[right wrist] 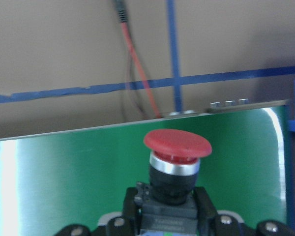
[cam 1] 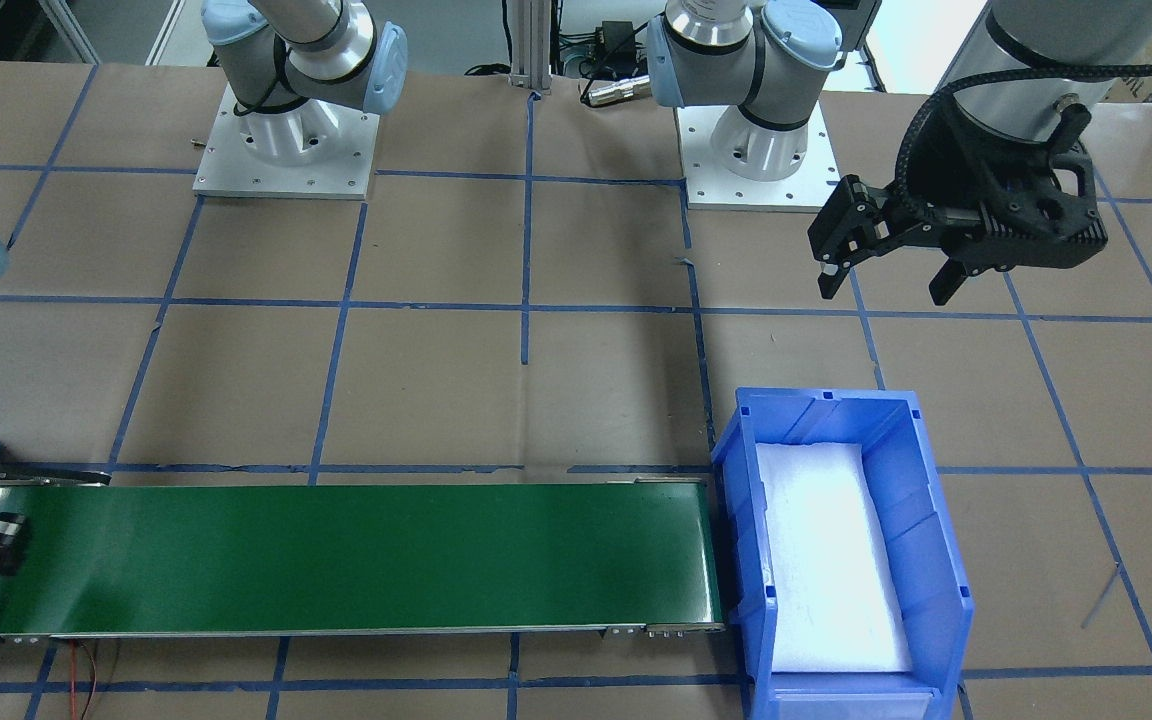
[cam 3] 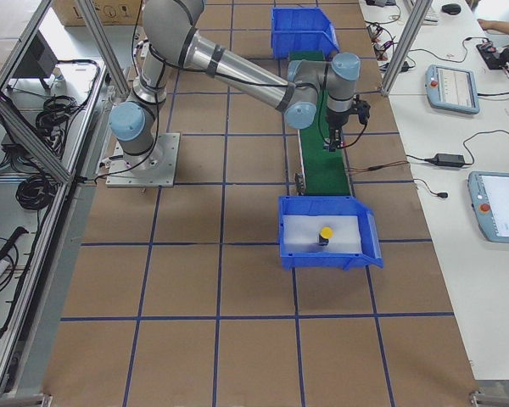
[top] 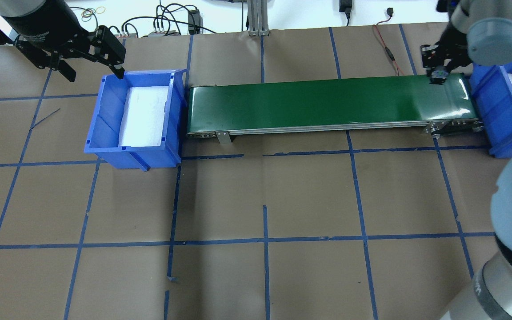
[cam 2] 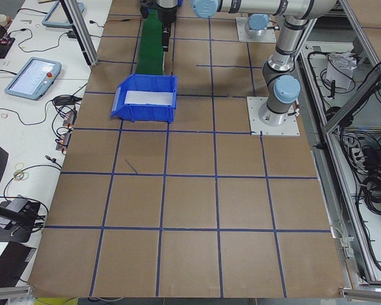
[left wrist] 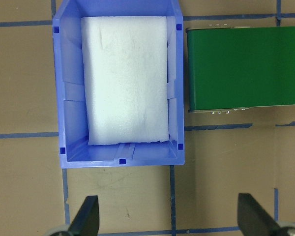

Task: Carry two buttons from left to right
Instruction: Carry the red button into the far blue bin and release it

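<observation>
The right pincer (top: 437,76) is clenched on the black body of the red button (right wrist: 177,143), and the cap sticks out past the fingertips. Directly beneath the pincer lies the end of the green belt (top: 327,100). I cannot tell from these views whether the button touches the belt or hangs just above it. Just beside the pincer, off the belt's end, stands the right bin (top: 496,104), and the yellow button (cam 3: 326,233) sits in it on white foam. Well apart from this pincer, at the belt's other end, is the left bin (left wrist: 69,98), lined with a foam pad (left wrist: 125,78). The left pincer (cam 1: 884,288) hangs released, fingers spread wide, with that bin below and just ahead of it.

Judging from this, the step in hand is taking the red button from the belt to the right bin. To do it well, lower until the body rests on the right bin's foam before letting go, so it does not drop and roll. The broad round cap likely makes it top-heavy and apt to tip. Set it on free foam in that bin, away from the yellow button. Spread the fingers only enough to free it, then lift straight up so neither finger drags it. The yellow button is already in the right bin.
</observation>
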Tool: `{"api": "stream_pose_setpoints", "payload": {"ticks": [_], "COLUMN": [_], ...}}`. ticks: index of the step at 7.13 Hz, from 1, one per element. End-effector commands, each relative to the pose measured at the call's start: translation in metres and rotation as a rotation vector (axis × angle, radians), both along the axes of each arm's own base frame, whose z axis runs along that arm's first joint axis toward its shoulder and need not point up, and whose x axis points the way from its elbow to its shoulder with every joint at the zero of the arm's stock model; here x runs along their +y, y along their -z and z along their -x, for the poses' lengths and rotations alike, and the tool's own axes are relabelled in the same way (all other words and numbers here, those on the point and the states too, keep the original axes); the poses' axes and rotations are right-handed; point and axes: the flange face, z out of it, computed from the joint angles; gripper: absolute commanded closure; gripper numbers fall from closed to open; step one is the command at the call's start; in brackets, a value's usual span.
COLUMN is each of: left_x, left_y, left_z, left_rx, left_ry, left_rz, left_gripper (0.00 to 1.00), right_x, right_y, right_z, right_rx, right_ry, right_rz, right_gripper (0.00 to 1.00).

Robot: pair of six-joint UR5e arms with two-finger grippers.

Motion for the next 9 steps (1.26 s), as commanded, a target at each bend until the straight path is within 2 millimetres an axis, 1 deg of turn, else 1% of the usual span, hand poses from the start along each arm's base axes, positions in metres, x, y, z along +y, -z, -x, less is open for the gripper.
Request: {"api": "stream_pose_setpoints", "payload": {"ticks": [1,2,3,4,5,6,7,8,9], "left_x": [0.000,0.000,0.000,0.000,0.000,0.000,0.000,0.000,0.000], "left_y": [0.000,-0.001,-0.002,-0.002,-0.001,-0.002,-0.002,-0.002,-0.003], "left_z": [0.000,0.000,0.000,0.000,0.000,0.000,0.000,0.000,0.000], "left_rx": [0.000,0.000,0.000,0.000,0.000,0.001,0.001,0.001,0.001], "left_ry": [0.000,0.000,0.000,0.000,0.000,-0.001,-0.001,-0.001,-0.001], "left_rz": [0.001,0.003,0.004,0.004,0.003,0.004,0.006,0.004,0.006], "left_gripper": [0.00,0.00,0.00,0.00,0.00,0.00,0.00,0.00,0.00], "right_x": [0.027,0.034,0.037,0.037,0.041,0.049,0.053,0.059,0.060], "right_y": [-0.019,-0.017,-0.011,0.006,0.021,0.024,0.026,0.033,0.037], "right_z": [0.124,0.162,0.184,0.192,0.204,0.215,0.220,0.215,0.213], "right_rx": [0.019,-0.009,-0.016,-0.016,-0.044,-0.045,-0.039,-0.059,-0.068], "right_ry": [0.018,0.004,-0.006,-0.093,-0.171,-0.173,-0.219,-0.220,-0.218], "right_rz": [0.023,0.044,0.043,0.017,0.020,0.014,0.006,-0.005,-0.005], "right_gripper": [0.80,0.81,0.82,0.82,0.81,0.81,0.80,0.78,0.74]}}
